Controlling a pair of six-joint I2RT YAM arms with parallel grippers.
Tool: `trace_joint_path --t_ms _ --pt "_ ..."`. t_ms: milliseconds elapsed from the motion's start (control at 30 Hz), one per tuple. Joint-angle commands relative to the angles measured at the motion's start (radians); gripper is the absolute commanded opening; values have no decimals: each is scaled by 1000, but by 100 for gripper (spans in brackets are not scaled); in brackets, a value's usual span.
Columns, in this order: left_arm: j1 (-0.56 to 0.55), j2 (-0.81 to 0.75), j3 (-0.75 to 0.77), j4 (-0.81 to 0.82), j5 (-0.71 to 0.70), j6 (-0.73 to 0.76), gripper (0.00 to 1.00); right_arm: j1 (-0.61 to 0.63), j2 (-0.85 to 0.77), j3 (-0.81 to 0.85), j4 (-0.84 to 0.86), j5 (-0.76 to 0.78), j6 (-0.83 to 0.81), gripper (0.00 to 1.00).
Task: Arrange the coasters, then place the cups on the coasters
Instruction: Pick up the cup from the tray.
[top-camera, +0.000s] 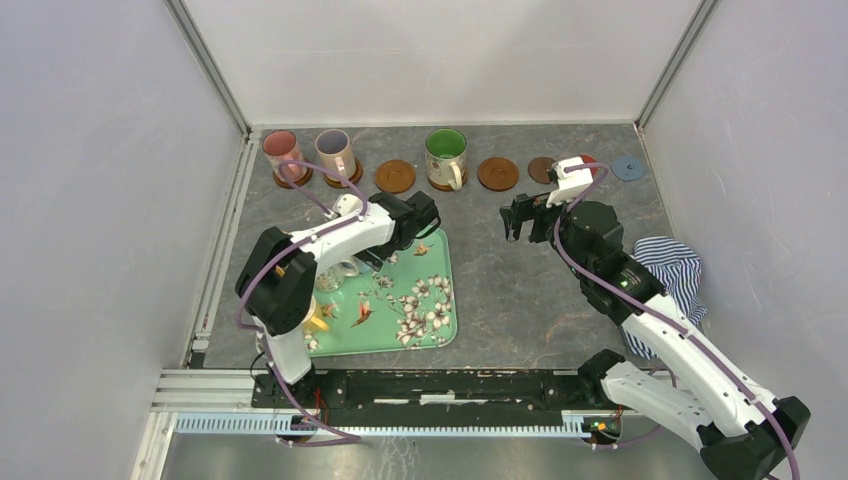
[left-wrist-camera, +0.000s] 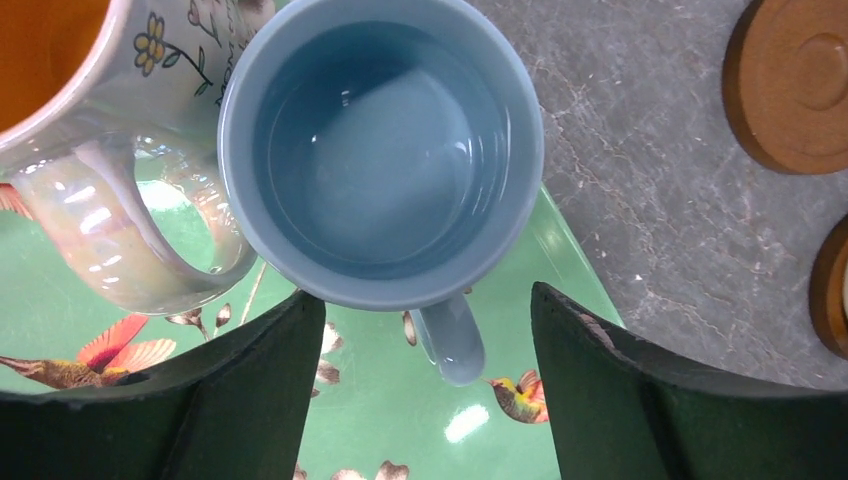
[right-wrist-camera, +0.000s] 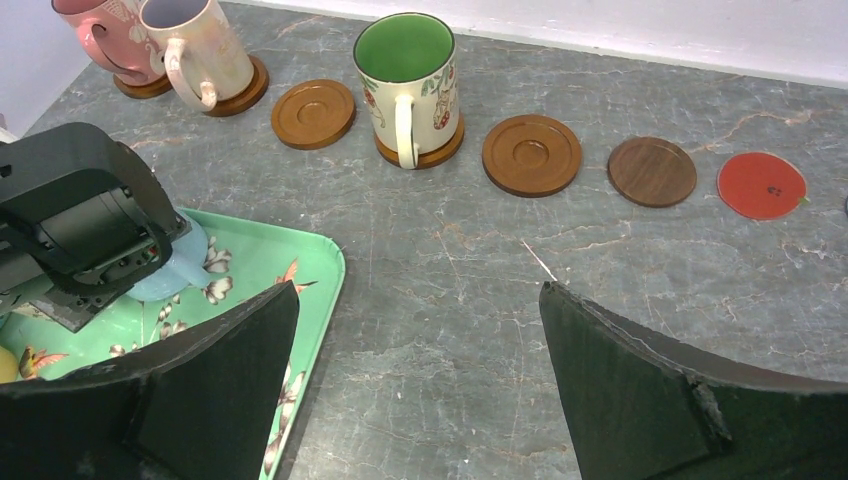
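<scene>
Blue cup (left-wrist-camera: 380, 150) just ahead of left tool (left-wrist-camera: 428, 320), handle (left-wrist-camera: 455, 345) pointing back between wide, empty jaws; right tool (right-wrist-camera: 418, 295) wide, well apart.

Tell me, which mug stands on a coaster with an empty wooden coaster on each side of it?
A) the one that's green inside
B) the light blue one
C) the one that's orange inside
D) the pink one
A: the green-lined mug sits on a coaster, with a bare coaster on one side and a second bare coaster on the other.
</scene>
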Motion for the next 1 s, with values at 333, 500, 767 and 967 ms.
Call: trace_joint_path --t_ms 333,500,767,967 --pt "22 45 -33 70 19 -39 49 3 3 -23 39 16 -6 98" --pt "21 33 -62 123 49 2 38 3 9 -28 43 15 -5 98" --pt "17 3 -86 198 103 113 26 3 16 -38 57 11 0 98" --pt "-19 -23 -84 235 133 248 18 3 22 -45 69 16 0 98"
